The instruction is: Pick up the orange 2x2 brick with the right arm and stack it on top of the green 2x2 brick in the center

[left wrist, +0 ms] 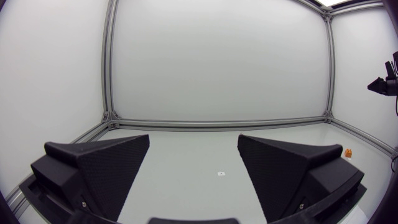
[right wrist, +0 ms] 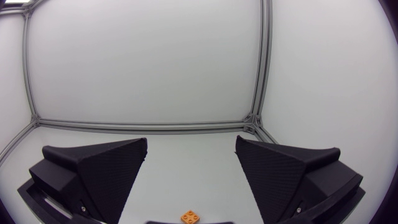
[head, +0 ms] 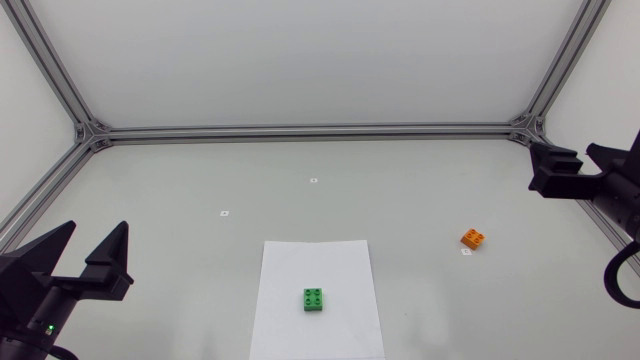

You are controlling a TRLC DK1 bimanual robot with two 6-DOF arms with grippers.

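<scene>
The orange 2x2 brick [head: 473, 238] lay on the table [head: 180, 180] in the right-centre of the head view, just beside a small white marker [head: 466, 252] and well apart from the green 2x2 brick [head: 314, 299]. The green brick sat studs up on a white sheet of paper [head: 300, 262] at the lower centre of the frame.

The right gripper [head: 565, 160] hung at the upper right edge, above the orange brick and not touching it. Its fingers were spread wide and held nothing. In the right wrist view, the orange brick [right wrist: 191, 216] showed between the parted fingers [right wrist: 99, 168], below the gripper.

The left gripper [head: 97, 228] stood at the lower left, also released and holding nothing.
</scene>
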